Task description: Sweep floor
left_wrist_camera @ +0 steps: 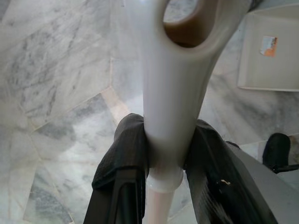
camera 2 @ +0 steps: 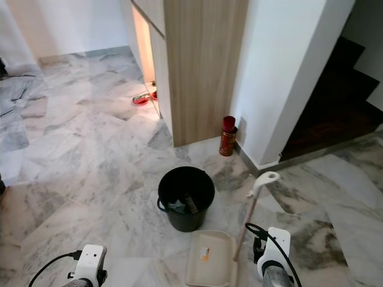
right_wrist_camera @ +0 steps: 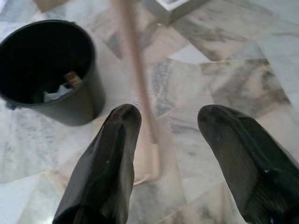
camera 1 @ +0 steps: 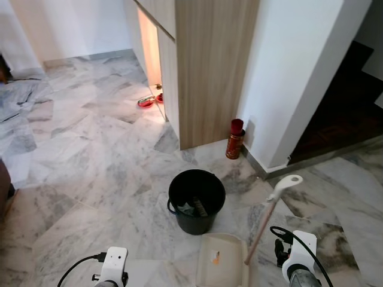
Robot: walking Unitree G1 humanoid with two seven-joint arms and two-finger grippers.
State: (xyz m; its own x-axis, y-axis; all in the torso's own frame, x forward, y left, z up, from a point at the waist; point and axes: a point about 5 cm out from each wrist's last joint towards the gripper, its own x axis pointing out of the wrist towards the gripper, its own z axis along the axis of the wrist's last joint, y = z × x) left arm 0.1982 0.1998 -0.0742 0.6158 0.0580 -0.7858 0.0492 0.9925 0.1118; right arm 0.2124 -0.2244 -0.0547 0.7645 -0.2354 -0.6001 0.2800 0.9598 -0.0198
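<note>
Two left claw (left_wrist_camera: 163, 154) fingers clamp the broom handle (left_wrist_camera: 175, 93); right claw (right_wrist_camera: 175, 140) open.

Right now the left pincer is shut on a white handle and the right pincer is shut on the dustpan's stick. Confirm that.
Half wrong. The left pincer is shut on the white handle, but the right pincer is open: the right wrist view shows its fingers spread apart above the floor, the wooden stick beyond them, ungripped.
</note>
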